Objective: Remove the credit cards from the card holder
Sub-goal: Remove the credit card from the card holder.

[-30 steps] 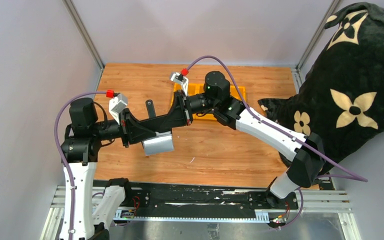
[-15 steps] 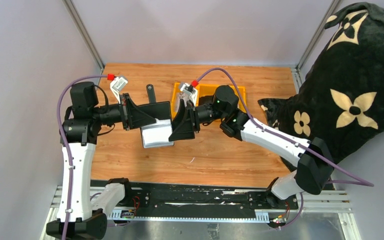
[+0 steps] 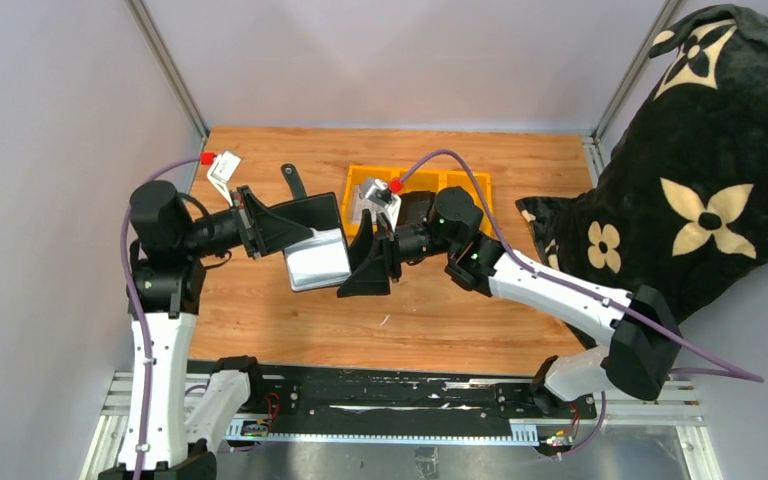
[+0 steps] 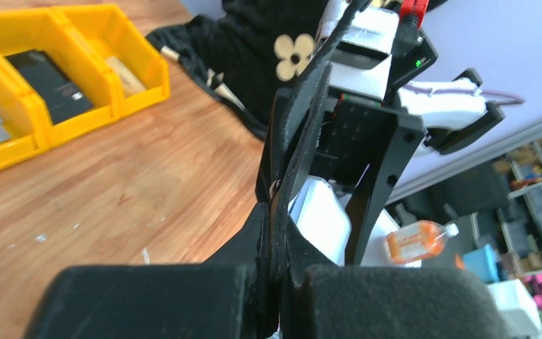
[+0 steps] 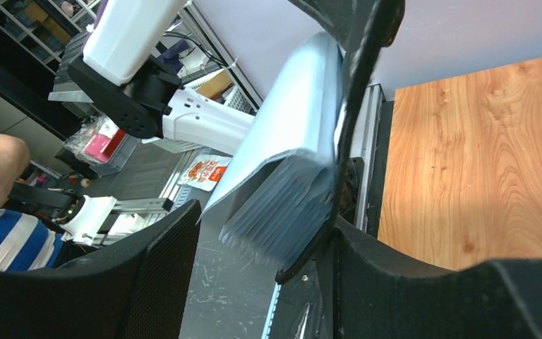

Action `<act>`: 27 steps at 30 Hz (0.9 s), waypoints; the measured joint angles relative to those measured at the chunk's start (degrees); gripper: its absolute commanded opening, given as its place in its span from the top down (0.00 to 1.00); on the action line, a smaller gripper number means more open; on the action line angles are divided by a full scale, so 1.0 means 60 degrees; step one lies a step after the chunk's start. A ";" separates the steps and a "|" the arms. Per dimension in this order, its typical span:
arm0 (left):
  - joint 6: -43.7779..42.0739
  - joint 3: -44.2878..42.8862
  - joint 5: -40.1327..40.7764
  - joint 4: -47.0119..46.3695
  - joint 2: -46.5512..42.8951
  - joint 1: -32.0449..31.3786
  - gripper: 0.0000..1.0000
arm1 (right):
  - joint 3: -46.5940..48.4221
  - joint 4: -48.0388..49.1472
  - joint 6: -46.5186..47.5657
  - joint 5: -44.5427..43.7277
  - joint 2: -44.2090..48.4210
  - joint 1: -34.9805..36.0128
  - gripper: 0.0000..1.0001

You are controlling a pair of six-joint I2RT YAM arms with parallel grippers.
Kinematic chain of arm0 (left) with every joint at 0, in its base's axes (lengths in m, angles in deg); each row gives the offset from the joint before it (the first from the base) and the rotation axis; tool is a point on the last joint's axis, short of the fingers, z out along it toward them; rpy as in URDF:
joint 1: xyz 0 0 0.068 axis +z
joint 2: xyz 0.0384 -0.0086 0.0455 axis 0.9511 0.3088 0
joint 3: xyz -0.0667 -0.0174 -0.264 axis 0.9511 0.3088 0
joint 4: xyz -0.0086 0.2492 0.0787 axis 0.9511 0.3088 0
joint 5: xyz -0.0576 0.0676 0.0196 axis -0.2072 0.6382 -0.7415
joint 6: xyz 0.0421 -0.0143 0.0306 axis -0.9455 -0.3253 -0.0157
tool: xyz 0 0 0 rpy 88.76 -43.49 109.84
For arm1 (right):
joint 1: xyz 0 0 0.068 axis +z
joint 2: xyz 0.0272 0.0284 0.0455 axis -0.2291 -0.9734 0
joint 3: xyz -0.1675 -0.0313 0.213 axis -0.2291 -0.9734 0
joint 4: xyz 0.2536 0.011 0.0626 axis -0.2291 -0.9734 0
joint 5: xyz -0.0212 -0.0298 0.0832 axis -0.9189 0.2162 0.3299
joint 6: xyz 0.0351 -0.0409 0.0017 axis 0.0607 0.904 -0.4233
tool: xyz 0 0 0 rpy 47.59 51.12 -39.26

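We see the left pincer (image 3: 295,218) pinching the black leather fold-over card holder (image 3: 316,256); right pincer (image 3: 358,262) spread just beside it.

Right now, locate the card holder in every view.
Top external: the card holder is left of centre.
Left wrist: card holder edge-on, up the middle.
Right wrist: card holder upper centre, grey inside showing.
Shared landmark: the wooden tabletop.

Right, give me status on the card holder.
Left gripper shut on card holder, off the table. Right gripper open around its grey end. Nothing blocking.
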 measured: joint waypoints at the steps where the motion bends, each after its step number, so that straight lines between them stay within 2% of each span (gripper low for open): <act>1: 0.0714 0.0375 0.0073 -0.0710 -0.0270 0.0004 1.00 | -0.0091 -0.0015 0.0109 -0.0051 0.0124 0.0029 0.39; 4: 0.2116 0.0863 0.0266 -0.2022 -0.0670 0.0000 1.00 | -0.0229 -0.0171 0.0452 -0.0375 0.0499 0.0080 0.44; 7: 0.2874 0.0856 0.0288 -0.2856 -0.0696 0.0000 1.00 | -0.0229 -0.0386 0.0714 -0.0750 0.0765 0.0098 0.53; 13: 0.3552 0.0856 0.0328 -0.3279 -0.0605 0.0004 1.00 | -0.0229 -0.0947 0.1118 -0.1712 0.1038 0.0120 0.63; 21: 0.3883 0.0856 0.0350 -0.3461 -0.0619 0.0004 1.00 | -0.0178 -0.1519 0.1282 -0.3042 0.1158 0.0138 0.48; 27: 0.3865 0.0856 0.0335 -0.3475 -0.0710 0.0004 1.00 | -0.0007 -0.1443 0.0736 -0.3541 0.1147 0.0062 0.43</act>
